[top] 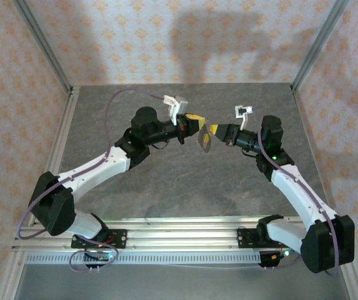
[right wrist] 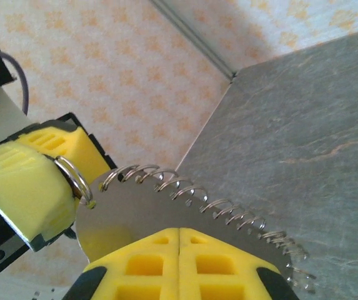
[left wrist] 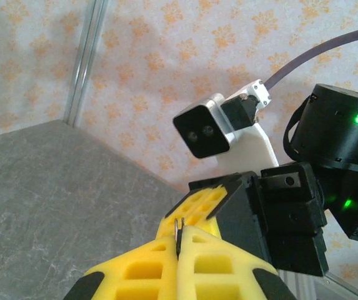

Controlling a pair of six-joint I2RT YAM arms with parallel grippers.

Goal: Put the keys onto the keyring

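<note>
We see both arms raised over the grey table (top: pixel 166 187), their tips meeting in the air above it. The right gripper (right wrist: pixel 179 234) has its yellow fingers pressed together in front of the keyring (right wrist: pixel 132 209), without pinching it. From the right wrist the keyring looks like a pale grey oval, flat and tilted, with a row of small wire loops (right wrist: pixel 219 205) running along its upper edge and off toward the right; whether the oval is a solid plate or a bare loop we cannot tell.

The left gripper (left wrist: pixel 179 239) is closed as well; from its own wrist we see a thin sliver of metal poking up from the seam between its pads. From the right wrist that sliver shows as a small wire ring (right wrist: pixel 74 178) of two turns, nipped between the left fingers; it stands just beside the keyring's left end, where the row of loops begins, and we cannot tell whether the two touch.

From above, the keyring hangs between the two grippers, clear of the table. Opposite the left wrist we see the right arm's camera (left wrist: pixel 203 132) above its yellow fingers, with a patterned wall (left wrist: pixel 166 62) behind.
</note>
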